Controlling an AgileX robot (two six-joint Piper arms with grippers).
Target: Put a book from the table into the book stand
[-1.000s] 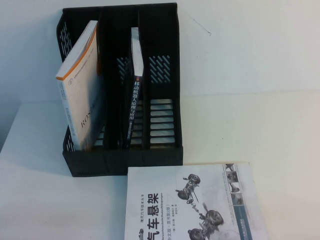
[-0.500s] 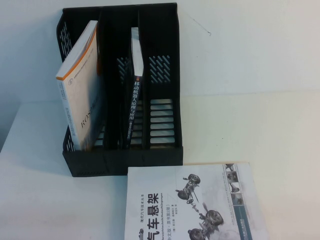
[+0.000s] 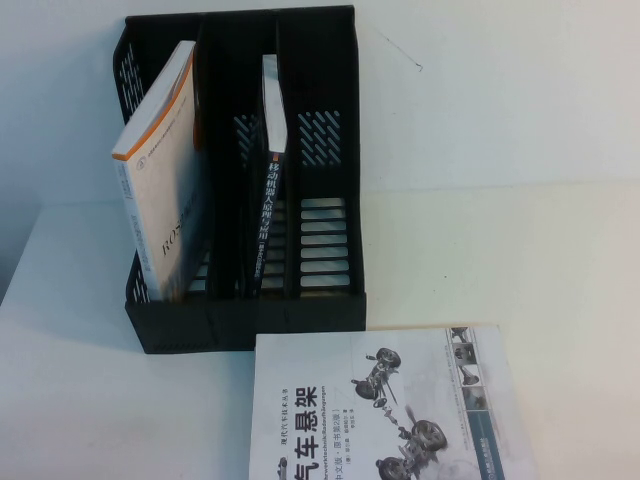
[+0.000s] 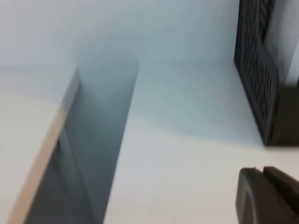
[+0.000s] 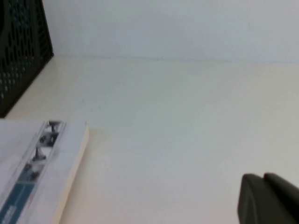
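Note:
The book [image 3: 390,410], white with a big black Chinese title and grey suspension drawings, lies flat on the white table [image 3: 520,250] at the front, just before the book stand [image 3: 330,120]. The stand is a black three-slot rack standing upright at the back left. Neither gripper shows in the high view. My left gripper [image 4: 261,173] is shut and holds nothing; it hovers above the table, with the stand's side [image 4: 259,70] ahead of it. My right gripper [image 5: 263,178] is shut and holds nothing; it is above the table beside the book's corner [image 5: 42,163].
A thick white book with an orange edge [image 3: 165,190] leans in the stand's left slot. A thin dark-spined book [image 3: 268,170] stands in the middle slot. The right slot [image 3: 325,240] shows its vented base. The table's edge [image 4: 46,140] shows in the left wrist view.

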